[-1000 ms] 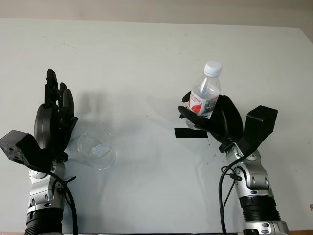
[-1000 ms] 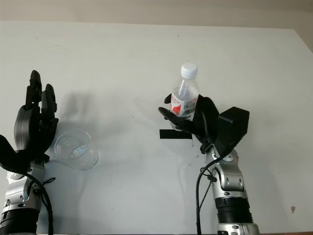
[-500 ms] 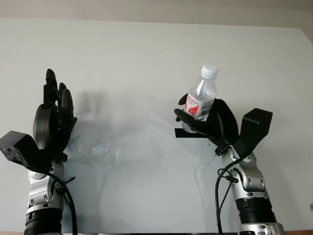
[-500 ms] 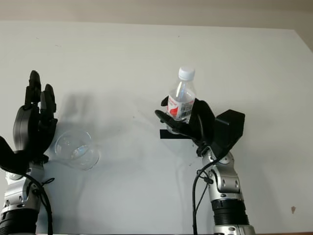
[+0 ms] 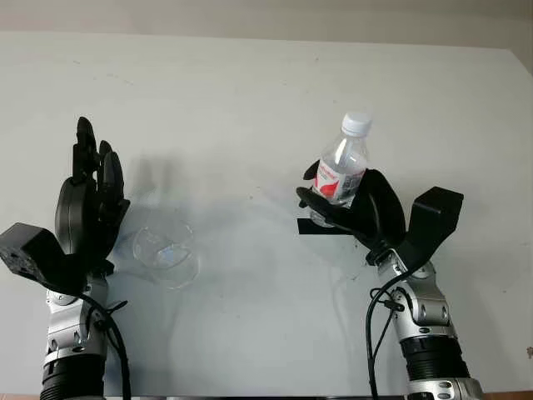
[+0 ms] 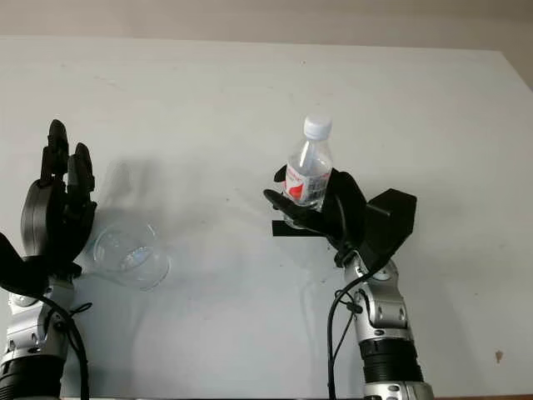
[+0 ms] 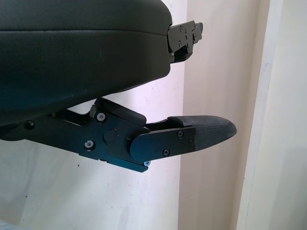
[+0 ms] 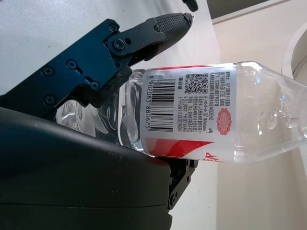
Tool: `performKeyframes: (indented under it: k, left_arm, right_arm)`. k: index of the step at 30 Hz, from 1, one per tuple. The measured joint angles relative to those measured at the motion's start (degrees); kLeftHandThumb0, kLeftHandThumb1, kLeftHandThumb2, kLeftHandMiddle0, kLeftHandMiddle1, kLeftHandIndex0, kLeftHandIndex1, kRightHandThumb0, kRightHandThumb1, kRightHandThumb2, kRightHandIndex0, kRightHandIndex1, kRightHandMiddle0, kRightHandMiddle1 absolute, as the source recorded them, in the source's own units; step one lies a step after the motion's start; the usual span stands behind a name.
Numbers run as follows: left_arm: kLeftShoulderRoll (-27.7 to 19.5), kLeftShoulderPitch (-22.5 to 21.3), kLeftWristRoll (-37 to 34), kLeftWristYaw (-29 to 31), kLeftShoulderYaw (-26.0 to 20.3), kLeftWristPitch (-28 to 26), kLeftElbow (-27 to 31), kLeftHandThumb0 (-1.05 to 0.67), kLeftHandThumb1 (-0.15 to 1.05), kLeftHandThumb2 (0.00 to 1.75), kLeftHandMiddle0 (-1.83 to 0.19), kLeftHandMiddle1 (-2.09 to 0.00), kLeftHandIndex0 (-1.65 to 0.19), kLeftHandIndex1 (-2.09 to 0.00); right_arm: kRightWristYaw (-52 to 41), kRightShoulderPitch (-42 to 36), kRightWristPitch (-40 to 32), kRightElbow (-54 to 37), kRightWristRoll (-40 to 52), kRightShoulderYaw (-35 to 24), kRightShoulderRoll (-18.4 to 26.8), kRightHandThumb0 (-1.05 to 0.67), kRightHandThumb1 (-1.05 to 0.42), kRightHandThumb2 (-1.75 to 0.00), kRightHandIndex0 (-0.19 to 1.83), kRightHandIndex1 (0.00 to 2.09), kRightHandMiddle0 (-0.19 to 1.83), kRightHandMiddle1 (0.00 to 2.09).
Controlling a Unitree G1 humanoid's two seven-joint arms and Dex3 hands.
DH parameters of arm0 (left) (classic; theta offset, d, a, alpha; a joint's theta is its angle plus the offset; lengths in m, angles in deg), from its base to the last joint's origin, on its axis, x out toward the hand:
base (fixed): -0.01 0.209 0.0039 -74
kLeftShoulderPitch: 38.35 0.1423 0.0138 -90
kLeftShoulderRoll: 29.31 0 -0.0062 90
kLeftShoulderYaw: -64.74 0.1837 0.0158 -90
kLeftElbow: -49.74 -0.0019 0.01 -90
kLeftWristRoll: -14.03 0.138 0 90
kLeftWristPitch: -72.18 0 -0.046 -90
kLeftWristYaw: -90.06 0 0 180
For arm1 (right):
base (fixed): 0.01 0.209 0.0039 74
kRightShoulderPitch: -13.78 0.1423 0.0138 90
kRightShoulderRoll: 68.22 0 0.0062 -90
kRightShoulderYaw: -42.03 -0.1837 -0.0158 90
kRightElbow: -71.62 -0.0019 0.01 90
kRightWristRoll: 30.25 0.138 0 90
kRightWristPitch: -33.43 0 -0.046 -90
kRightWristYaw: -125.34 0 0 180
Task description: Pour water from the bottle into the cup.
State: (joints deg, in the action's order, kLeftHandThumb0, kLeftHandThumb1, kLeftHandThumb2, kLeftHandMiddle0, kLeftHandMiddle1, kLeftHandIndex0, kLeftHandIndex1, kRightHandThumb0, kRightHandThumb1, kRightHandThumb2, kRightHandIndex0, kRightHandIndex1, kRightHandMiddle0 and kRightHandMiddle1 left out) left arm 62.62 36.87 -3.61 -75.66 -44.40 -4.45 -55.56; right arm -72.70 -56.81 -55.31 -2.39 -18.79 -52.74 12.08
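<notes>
Counting on the white table: one clear plastic water bottle with white screw cap and red-and-white label, one clear, round plastic cup, one strip of black tape, two black three-finger hands.

Bottle: upright, cap on, gripped around the lower body by the right hand, right of centre, directly over the black tape; contact between base and table not discernible.

Cup: standing on the table at the left, well apart from the bottle, just beside the left hand.

Left hand: open, raised with fingers pointing up and away, holding nothing, palm side turned toward the cup.

Particular to the right wrist view: barcode, QR code and small print on the label, red band along its lower edge, one ribbed fingertip above the bottle's body in the picture, water droplets inside the clear shoulder.

Particular to the left wrist view: one padded fingertip against a pale wall, touching nothing.

Particular to the head views: cup, tape, both forearms with silver wrist joints and black cables.
</notes>
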Motion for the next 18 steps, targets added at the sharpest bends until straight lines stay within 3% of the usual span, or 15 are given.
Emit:
performKeyframes:
  k: [3, 6, 9, 12, 14, 16, 18]
  left_arm:
    - [0.0, 0.0, 0.0, 0.0, 0.0, 0.0, 0.0, -0.74, 1.05, 0.54, 0.19, 0.0, 0.19, 0.0]
    - [0.0, 0.0, 0.0, 0.0, 0.0, 0.0, 0.0, -0.74, 1.05, 0.54, 0.19, 0.0, 0.19, 0.0]
    - [0.0, 0.0, 0.0, 0.1, 0.0, -0.1, 0.0, -0.74, 1.05, 0.54, 0.19, 0.0, 0.19, 0.0]
    - [0.0, 0.0, 0.0, 0.3, 0.0, -0.1, 0.0, -0.74, 1.05, 0.54, 0.19, 0.0, 0.19, 0.0]
    - [0.0, 0.0, 0.0, 0.3, 0.0, -0.1, 0.0, -0.74, 1.05, 0.54, 0.19, 0.0, 0.19, 0.0]
    - [-0.1, 0.0, 0.0, 0.4, 0.0, -0.1, 0.0, -0.74, 1.05, 0.54, 0.19, 0.0, 0.19, 0.0]
    - [-0.1, 0.0, 0.0, 0.4, 0.0, -0.1, 0.0, -0.74, 1.05, 0.54, 0.19, 0.0, 0.19, 0.0]
  right_arm:
    - [-0.2, 0.0, 2.3, 1.3, -0.6, 0.1, 0.0, -0.53, -1.05, -0.25, 0.84, 2.09, 0.44, 2.09]
    - [-0.8, 0.0, 3.4, 1.9, -0.8, 0.1, 0.1, -0.56, -1.05, -0.2, 0.56, 2.09, 0.22, 2.09]
    - [-2.9, -0.1, 4.1, 2.4, 0.0, 0.0, 0.3, -0.57, -1.05, -0.16, 0.11, 2.06, -0.04, 2.01]
    - [-4.6, -0.5, 6.4, 3.3, 0.3, -0.1, 0.4, -0.59, -1.05, -0.1, -0.02, 1.51, -0.02, 1.6]
    - [-5.8, -0.9, 8.5, 4.2, -0.1, 0.1, 0.6, -0.63, -1.04, -0.07, 0.03, 0.9, 0.01, 1.17]
    - [-7.2, -1.1, 9.6, 4.7, -0.7, 0.4, 1.5, -0.65, -1.04, -0.06, 0.1, 0.44, 0.05, 0.81]
    - [-8.0, -1.3, 10.2, 4.9, -1.5, 0.8, 2.2, -0.67, -1.02, -0.05, 0.08, 0.16, 0.08, 0.42]
